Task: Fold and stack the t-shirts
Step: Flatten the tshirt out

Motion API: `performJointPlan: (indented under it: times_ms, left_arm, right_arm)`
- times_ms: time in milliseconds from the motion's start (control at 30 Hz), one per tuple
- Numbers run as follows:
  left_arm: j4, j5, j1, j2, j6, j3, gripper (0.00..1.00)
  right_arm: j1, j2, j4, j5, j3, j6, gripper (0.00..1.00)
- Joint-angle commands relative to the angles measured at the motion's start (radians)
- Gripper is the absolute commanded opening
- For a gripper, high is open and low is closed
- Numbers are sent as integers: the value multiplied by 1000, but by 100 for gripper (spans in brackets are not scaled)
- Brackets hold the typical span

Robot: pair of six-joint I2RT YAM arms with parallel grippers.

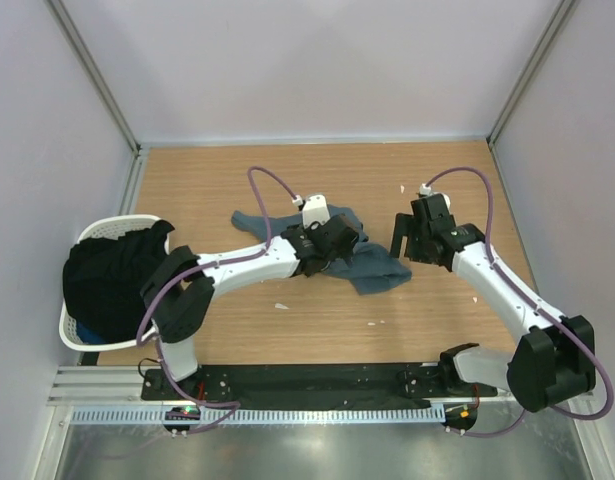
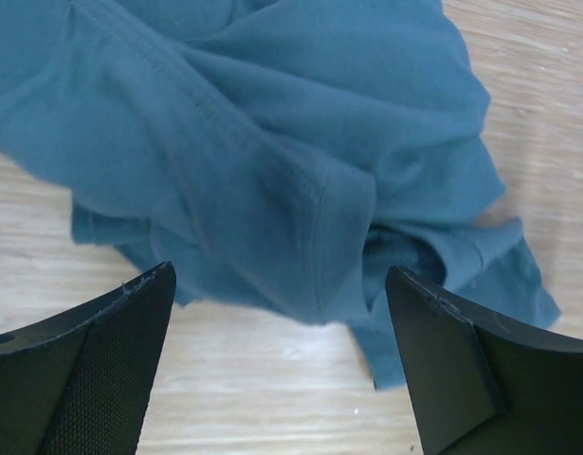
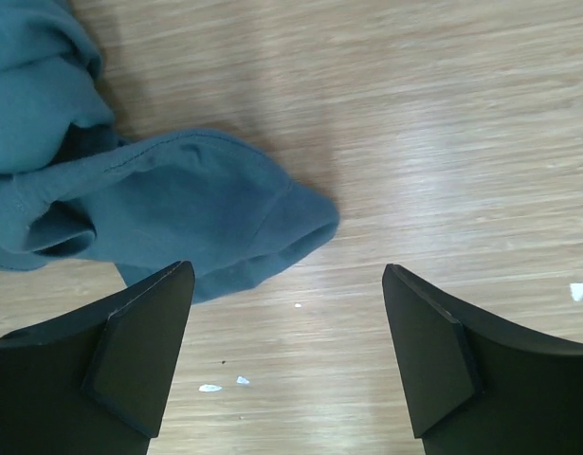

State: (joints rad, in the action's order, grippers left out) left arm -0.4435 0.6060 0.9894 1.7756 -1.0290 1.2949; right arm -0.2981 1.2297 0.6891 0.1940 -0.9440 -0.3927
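A slate blue-grey t-shirt [image 1: 372,268] lies crumpled on the wooden table [image 1: 317,325] near the middle. My left gripper [image 1: 337,240] hovers over its middle, open and empty; in the left wrist view the bunched cloth [image 2: 272,142] with a hem seam fills the view beyond the fingers [image 2: 92,370]. My right gripper [image 1: 412,238] is open and empty just right of the shirt; in the right wrist view a rounded fold of the shirt [image 3: 187,209] lies by the left finger [image 3: 130,370]. Dark clothes [image 1: 112,275] fill the basket.
A white plastic laundry basket [image 1: 72,325] stands at the table's left edge, heaped with dark cloth. Small white specks [image 3: 210,387] lie on the wood. Grey walls close in the table at the back and sides.
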Motion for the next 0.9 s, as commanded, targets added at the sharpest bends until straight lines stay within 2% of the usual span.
performJointPlan:
  times_ms: [0, 167, 333, 367, 400, 433, 467, 500, 567, 633, 667, 733, 767, 800, 867]
  left_arm:
    - [-4, -11, -20, 50, 23, 93, 91]
    - [-3, -49, -66, 137, -19, 116, 78]
    - [60, -66, -86, 163, -13, 71, 62]
    - [78, -75, -90, 162, -5, 60, 56]
    - [95, -86, -100, 162, 1, 55, 43]
    - [92, -92, -104, 162, 3, 53, 35]
    - [92, -100, -112, 159, 6, 47, 23]
    - [85, -113, -126, 154, 9, 46, 18]
    - [69, -129, -143, 137, 15, 32, 0]
    - [49, -144, -164, 84, 35, 14, 0]
    - [48, -144, -169, 61, 49, -11, 0]
    - [37, -146, -179, -20, 78, -32, 0]
    - [22, -147, -185, -47, 84, -43, 0]
    - [13, -149, -189, -76, 89, -60, 0]
    - [-26, -155, -202, -155, 95, -78, 0]
  right_arm:
    - [-6, 5, -143, -38, 63, -32, 86]
    - [-6, 88, -164, -5, 122, -96, 78]
    - [-6, 99, -247, -53, 180, -129, 73]
    - [-6, 103, -275, -70, 194, -138, 72]
    - [-6, 106, -290, -85, 200, -141, 70]
    - [-6, 114, -305, -93, 205, -144, 69]
    - [-6, 129, -333, -102, 217, -150, 65]
    - [-6, 140, -344, -117, 220, -155, 61]
    - [-7, 165, -361, -130, 218, -159, 55]
    - [-6, 183, -350, -128, 212, -163, 41]
    - [-6, 182, -346, -125, 209, -161, 30]
    - [-6, 150, -323, -122, 205, -153, 18]
    - [-6, 136, -310, -120, 194, -152, 5]
    - [-6, 119, -291, -120, 185, -149, 1]
    - [-6, 51, -229, -128, 147, -143, 1]
